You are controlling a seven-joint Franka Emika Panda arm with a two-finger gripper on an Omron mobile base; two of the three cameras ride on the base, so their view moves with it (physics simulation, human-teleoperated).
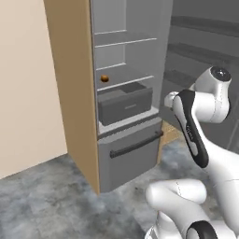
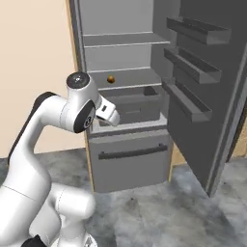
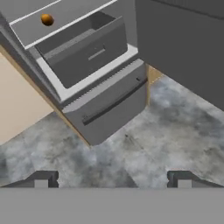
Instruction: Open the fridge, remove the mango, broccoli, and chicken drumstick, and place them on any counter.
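The fridge (image 1: 130,161) (image 2: 130,166) (image 3: 109,105) stands with its upper door (image 2: 202,96) swung open to the right. On a middle shelf near the left wall lies the small orange mango (image 1: 104,78) (image 2: 111,78) (image 3: 47,19). My gripper (image 3: 113,180) is open and holds nothing. It hangs in front of the fridge at about drawer height, looking down at the floor and the lower drawer. The mango is well beyond it, up and to the left in the hand view. The broccoli, the chicken drumstick and the counter are out of view.
A dark grey bin (image 1: 125,103) (image 2: 137,103) (image 3: 85,48) sits pulled partly out below the mango's shelf. Door racks (image 2: 190,72) jut from the open door. A tan wood panel (image 1: 74,93) flanks the fridge on the left. Grey mottled floor (image 3: 166,127) lies in front.
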